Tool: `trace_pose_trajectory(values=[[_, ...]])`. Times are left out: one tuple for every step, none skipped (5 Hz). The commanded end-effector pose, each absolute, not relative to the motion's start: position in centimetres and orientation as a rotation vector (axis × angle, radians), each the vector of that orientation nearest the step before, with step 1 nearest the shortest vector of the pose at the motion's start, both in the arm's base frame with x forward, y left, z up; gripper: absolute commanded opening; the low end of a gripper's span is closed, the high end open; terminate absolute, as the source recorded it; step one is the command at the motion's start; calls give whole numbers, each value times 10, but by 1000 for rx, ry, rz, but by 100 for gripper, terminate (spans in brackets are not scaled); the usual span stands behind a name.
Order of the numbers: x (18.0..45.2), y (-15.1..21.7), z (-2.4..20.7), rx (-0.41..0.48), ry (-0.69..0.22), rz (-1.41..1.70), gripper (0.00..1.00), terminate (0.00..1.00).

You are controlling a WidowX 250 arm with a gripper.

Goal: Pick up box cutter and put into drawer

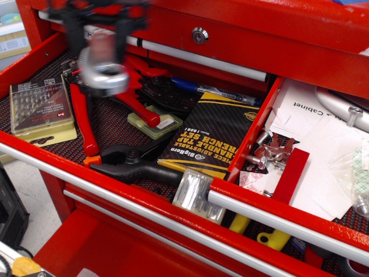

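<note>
My gripper (99,26) is blurred at the top left, above the left drawer, and is shut on the box cutter (104,68). The box cutter is silver-grey and hangs down from the fingers, its round-hole end lowest, in the air over the red pliers (124,86). The drawer (323,167) with white paper sheets and black mesh liner stands open at the right, behind its silver pull rail (271,220). The gripper is far to the left of it.
The left drawer holds a drill-bit case (40,107), a black clamp (135,167), a black-yellow tap wrench box (210,135), a blue marker (216,92) and a green case (154,122). A red divider wall (253,130) separates the drawers. A silver tool (346,109) lies on the papers.
</note>
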State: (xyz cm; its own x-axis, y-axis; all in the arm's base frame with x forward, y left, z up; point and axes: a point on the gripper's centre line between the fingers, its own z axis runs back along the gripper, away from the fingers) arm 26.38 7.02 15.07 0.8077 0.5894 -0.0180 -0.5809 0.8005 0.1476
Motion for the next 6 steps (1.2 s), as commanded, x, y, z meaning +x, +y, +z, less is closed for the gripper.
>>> trace_pose_trajectory(values=[[276,-14,178,230,-89,816,0,0],[276,-61,171,214,-116,814,0,0],[266,-96,163,107,-144,696,0,0],[266,-109,167,100,-168,707,0,0],[263,-121,174,143,-148,717,0,0],[268,-129,188,59,-153,736,0,0]])
